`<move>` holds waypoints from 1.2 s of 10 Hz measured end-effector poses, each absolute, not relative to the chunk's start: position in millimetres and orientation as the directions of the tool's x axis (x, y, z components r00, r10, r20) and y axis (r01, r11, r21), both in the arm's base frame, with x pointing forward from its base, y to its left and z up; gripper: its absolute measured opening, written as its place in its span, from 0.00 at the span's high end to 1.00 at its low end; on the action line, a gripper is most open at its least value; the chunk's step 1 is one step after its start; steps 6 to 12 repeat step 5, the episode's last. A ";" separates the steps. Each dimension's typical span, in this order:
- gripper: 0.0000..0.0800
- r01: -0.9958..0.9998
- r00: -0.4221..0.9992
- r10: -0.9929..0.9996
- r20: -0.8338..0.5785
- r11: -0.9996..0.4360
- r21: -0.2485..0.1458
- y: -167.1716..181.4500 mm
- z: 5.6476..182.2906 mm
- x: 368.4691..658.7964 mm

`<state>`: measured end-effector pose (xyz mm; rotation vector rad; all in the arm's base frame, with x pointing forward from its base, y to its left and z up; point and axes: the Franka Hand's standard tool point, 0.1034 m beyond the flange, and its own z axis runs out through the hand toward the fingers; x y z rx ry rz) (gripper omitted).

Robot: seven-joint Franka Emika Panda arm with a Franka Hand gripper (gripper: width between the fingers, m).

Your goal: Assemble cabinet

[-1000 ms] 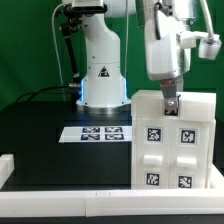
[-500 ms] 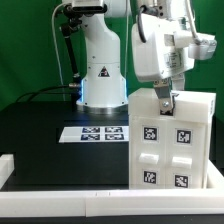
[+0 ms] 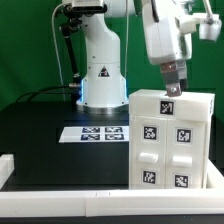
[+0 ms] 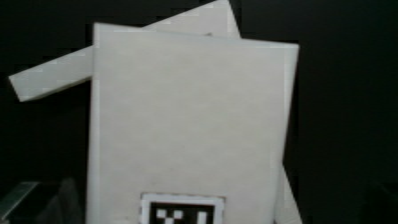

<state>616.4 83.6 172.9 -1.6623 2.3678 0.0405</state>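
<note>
— Where's the cabinet [image 3: 171, 140] sitting?

— Upright on the black desk [image 3: 45, 130], over at the exterior view's right, near the front edge. It's a tall white box, and the face toward us has two raised blocks side by side, each with a small black-and-white tag above and below.

— And the arm?

— The gripper [image 3: 170, 92] hangs straight down from the white arm [image 3: 168, 35], with its tips right at the cabinet's top edge, toward the middle. There's a tag on the top surface just under them.

— Are the jaws holding anything?

— No, they're open, though from here the dark fingers blur together at the top edge.

— Does the wrist view help?

— Not much. It's filled by a pale panel of the cabinet [image 4: 187, 115] with a tag at one end, and another white piece slanting out behind it.

— Anything else on the desk?

— The marker board [image 3: 95, 133] lies flat beside the cabinet, in front of the robot's base [image 3: 103, 80]. A white rail [image 3: 60, 201] runs along the desk's front.
</note>
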 end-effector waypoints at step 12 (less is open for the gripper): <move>0.00 -0.933 -0.310 -0.926 -0.215 0.340 -0.120 84.0 172.0 616.5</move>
